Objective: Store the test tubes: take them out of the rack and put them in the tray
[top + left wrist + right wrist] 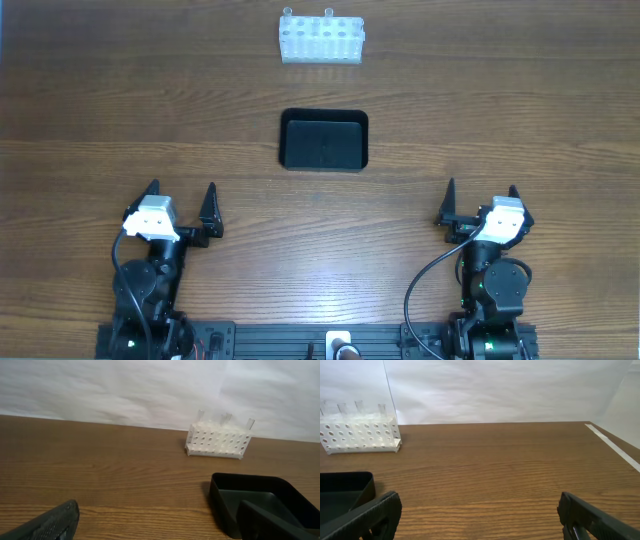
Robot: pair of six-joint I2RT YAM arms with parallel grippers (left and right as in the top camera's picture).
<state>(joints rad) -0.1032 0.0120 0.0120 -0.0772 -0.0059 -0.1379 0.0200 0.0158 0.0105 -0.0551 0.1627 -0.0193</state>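
Note:
A white test tube rack (321, 41) stands at the far middle of the wooden table, with clear tubes (225, 418) poking out of its top. The rack (218, 440) and the rack (360, 434) also show in both wrist views. In front of it lies an empty black tray (323, 139), seen too as the tray (260, 502) and the tray (342, 489). My left gripper (181, 203) rests open near the front left, far from both. My right gripper (481, 201) rests open near the front right, holding nothing.
The wooden table (480, 100) stretches wide around the rack and tray. A white wall (125, 390) rises behind the table's far edge. A strip of pale tape (615, 447) runs along the table's right side.

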